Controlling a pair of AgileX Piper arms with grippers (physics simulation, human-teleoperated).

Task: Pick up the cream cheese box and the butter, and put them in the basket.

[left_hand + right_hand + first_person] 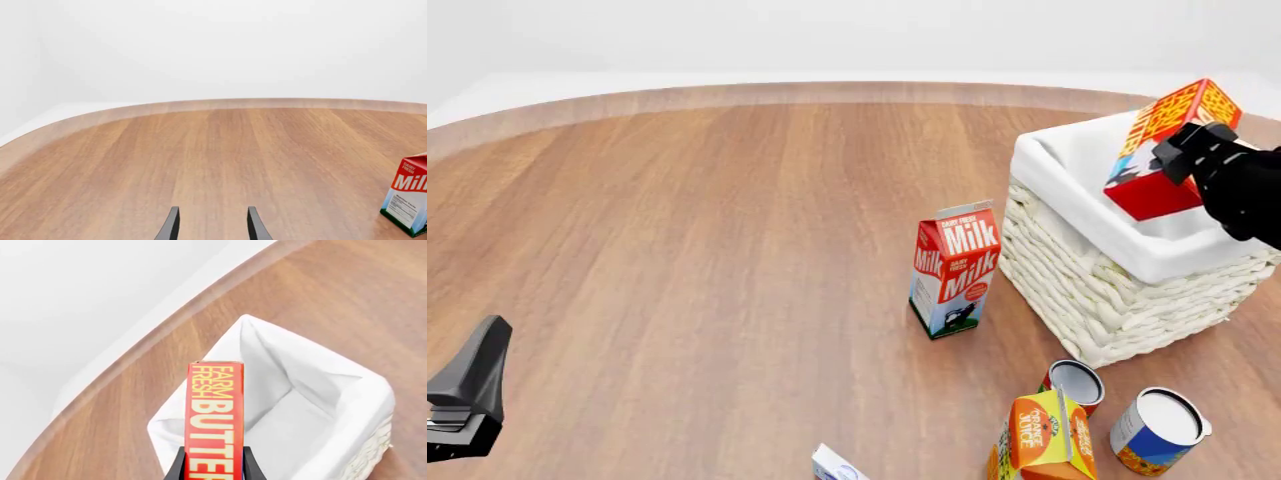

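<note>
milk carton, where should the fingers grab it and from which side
The milk carton stands upright and alone on the table, left of the basket. Probably best to grip the straight body below the gabled top, fingers on two opposite flat faces. Come from the left or from above: the basket crowds its right side.

Red oblong butter box [1164, 140] with orange panels and yellow lettering, cream-white woven wicker basket [1094, 300] with white cloth liner, red-and-white milk carton [956, 268] with green base beside the basket, warm brown wood-grain tabletop [694, 250], black right claw [1198, 150], orange gabled juice carton [1044, 438]
</note>
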